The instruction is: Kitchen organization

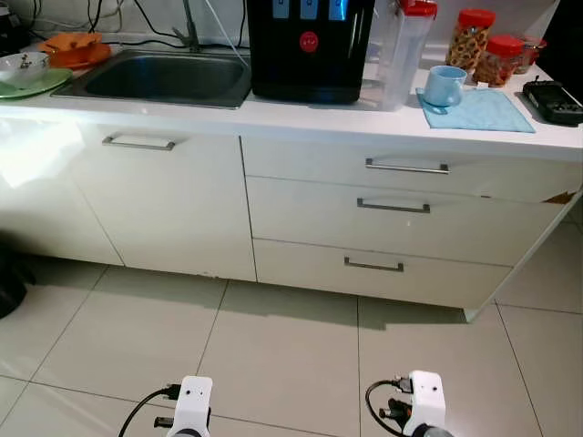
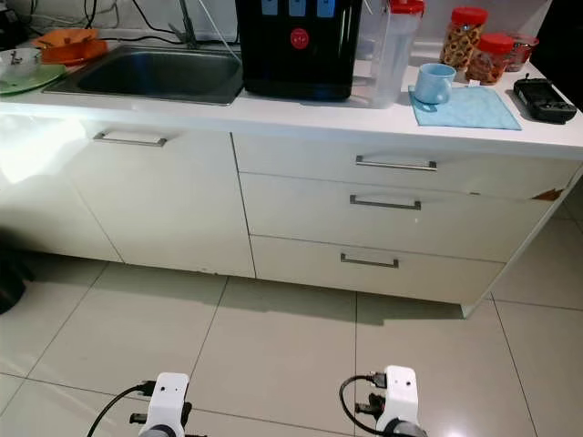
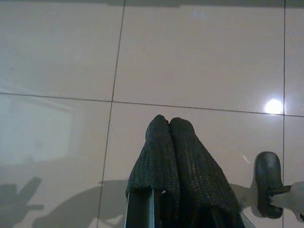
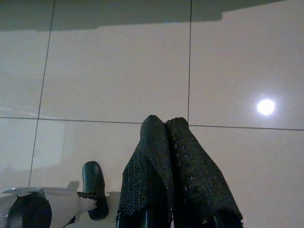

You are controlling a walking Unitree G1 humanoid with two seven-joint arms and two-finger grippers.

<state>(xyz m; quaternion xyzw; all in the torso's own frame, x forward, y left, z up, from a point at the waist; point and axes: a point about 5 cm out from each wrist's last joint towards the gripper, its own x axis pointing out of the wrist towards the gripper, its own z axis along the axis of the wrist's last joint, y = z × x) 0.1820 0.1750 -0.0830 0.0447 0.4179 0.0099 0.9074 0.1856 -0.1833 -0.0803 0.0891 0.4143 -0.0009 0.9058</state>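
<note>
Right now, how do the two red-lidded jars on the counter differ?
The taller jar stands farther back and holds pale, curly snacks; the shorter jar sits in front of it, toward the right, with darker brown contents. The two jars' lids are about equally wide. Both are clear with red lids, upright, behind the blue cloth.

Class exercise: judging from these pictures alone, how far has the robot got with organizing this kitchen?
Done: nothing obvious. The blue cup sits on its cloth, jars and bowls crowd the counter, and all drawers are closed. In hand: nothing; the left gripper and right gripper are shut and empty over the floor. Left: apparently all of the organizing.
</note>
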